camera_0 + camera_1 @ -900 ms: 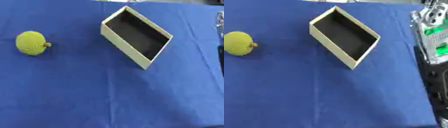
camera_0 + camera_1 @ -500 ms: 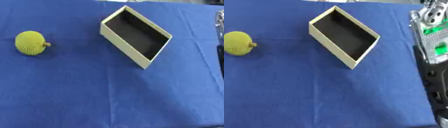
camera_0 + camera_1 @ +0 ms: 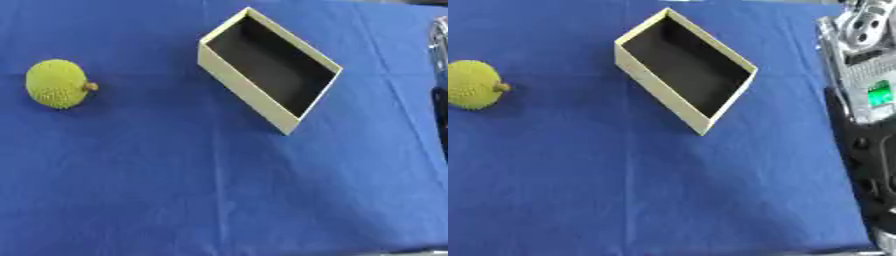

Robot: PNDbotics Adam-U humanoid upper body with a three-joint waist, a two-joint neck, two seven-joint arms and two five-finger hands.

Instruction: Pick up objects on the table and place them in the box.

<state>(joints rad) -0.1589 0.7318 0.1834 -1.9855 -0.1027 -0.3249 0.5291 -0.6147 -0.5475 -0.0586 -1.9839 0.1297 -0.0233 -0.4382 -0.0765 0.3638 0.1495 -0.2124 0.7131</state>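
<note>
Toward the surface's (image 3: 219, 200) left edge, in the left eye view, we see a bumpy yellow-green fruit (image 3: 57, 84); the open box (image 3: 268, 69), askew, sits near the far edge. No writing shows.

Along the right edge, in the right eye view, we see a robot arm (image 3: 868, 100); neither hand shows.

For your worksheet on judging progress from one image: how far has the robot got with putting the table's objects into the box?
Nothing looks done: the cream rectangular cardboard box shows only its dark, empty inside. Nothing is in hand either; only part of the robot's silver and black right arm shows at the right edge, and no hand is in view. Left: the bumpy yellow-green round fruit lies on the blue tablecloth, apart from the box.
</note>
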